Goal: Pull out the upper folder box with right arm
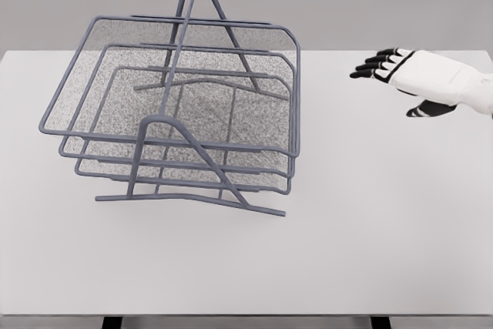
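So the setup is a big pale grey table that fills most of the head view, with a plain grey wall behind it and a couple of dark legs just poking out at the bottom edge. Nothing fancy, flat even lighting.

The right hand comes in from the right edge, hovering above the table near the far side. Fingers are stretched out and loosely spread, pointing left, thumb hanging below the palm, holding nothing at all.

Well off to the hand's left sits the wire rack, a dark grey-blue frame with arched end pieces, standing on the table. It holds three stacked mesh trays. The upper folder box is the top one, the widest looking from here, sitting roughly level with the fingertips and well apart from them. The two lower trays sit beneath it. All three look empty, just speckled mesh bottoms.
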